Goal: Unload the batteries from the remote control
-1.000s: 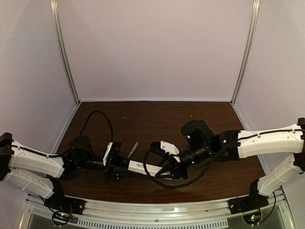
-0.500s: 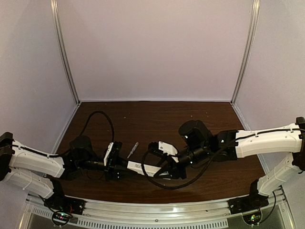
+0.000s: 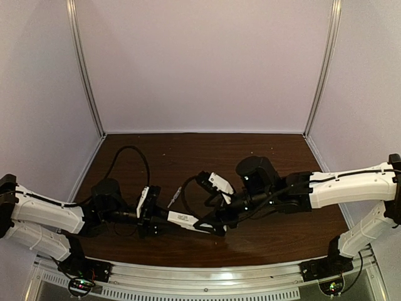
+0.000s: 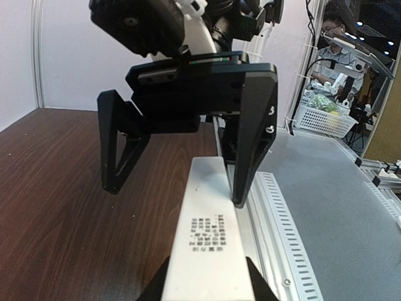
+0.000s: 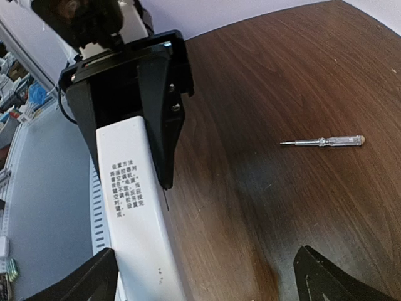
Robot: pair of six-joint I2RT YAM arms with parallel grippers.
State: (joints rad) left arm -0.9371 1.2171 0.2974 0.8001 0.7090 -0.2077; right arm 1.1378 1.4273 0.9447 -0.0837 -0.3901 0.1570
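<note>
well, left pincer clamps the remote control; right pincer gapes wide.

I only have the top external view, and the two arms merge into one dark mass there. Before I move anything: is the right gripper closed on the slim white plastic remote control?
Observer: No. The left wrist view shows the right gripper wide open, with one finger right beside the far end of the remote control.
Operator: Is the left gripper holding it?
Observer: Yes. In the right wrist view the left gripper is shut on the opposite end.
Operator: Are any batteries exposed?
Observer: None that I can see. The upward face carries only black printed text, with no open recess.
</note>
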